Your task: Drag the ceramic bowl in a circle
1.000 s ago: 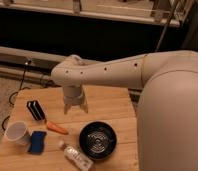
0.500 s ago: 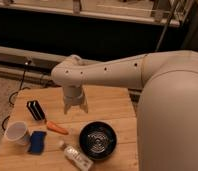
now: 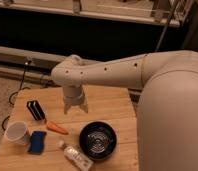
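Glossy ceramic bowl (image 3: 98, 140), wooden table (image 3: 109, 102), smooth end effector (image 3: 75, 108) over it

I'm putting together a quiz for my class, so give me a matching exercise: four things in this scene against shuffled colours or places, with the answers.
1 ceramic bowl
2 paper cup
3 sponge
4 gripper

A white
B blue
C over the wooden table, behind the ceramic bowl
D glossy black

Pairs: 1-D, 2-A, 3-B, 4-C
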Available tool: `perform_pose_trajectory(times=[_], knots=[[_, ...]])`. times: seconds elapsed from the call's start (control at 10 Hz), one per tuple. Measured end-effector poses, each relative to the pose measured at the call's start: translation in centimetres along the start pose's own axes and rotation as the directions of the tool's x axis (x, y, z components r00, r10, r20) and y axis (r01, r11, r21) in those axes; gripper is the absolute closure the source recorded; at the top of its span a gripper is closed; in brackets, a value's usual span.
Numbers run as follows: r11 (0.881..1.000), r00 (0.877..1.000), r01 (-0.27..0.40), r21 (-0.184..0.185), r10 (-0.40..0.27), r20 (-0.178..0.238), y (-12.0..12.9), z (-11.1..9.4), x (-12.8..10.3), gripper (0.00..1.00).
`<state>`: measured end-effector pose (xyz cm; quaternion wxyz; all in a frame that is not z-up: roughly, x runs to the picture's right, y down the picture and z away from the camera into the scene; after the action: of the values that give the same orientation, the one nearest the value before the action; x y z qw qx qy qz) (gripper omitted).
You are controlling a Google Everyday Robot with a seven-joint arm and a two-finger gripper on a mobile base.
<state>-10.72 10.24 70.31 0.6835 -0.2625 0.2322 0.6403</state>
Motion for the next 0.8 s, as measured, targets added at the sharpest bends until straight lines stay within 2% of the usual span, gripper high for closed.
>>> perform_pose_trajectory(times=[0.6, 0.8], knots=[[1.000, 1.000, -0.002, -0.001, 0.002, -0.007, 0.0, 0.3, 0.1, 0.35], [0.999, 0.997, -0.031, -0.008, 0.030, -0.075, -0.2, 3.6, 1.1, 0.35]])
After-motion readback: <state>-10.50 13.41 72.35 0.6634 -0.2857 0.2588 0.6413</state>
